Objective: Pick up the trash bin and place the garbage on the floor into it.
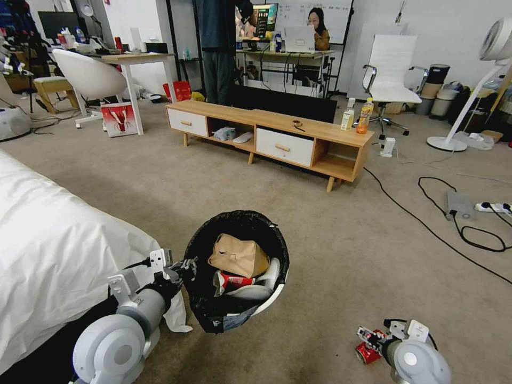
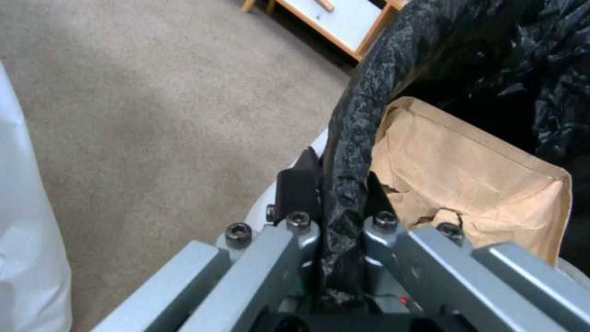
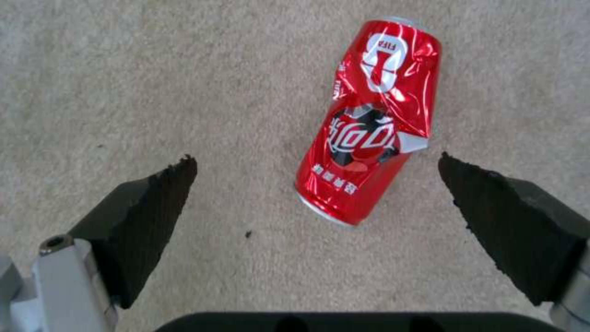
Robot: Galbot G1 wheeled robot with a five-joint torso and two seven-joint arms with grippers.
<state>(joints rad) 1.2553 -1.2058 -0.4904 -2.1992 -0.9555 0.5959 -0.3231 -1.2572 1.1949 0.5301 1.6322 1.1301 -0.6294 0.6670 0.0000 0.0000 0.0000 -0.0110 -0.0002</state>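
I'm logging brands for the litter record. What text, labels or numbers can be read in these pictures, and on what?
"FIFA": on the white emblem of the crushed red can lying on the floor, between the open right gripper fingers.
White script logo and a line of characters on the can: not legible.
Whiteboard writing: too small.

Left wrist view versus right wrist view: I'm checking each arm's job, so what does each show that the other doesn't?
Left wrist alone: the left gripper shut on the trash bin at its black-bagged rim, with a brown paper piece inside. Right wrist alone: the right gripper open above a crushed red soda can lying between its fingers, untouched. Both share the floor, beige carpet.
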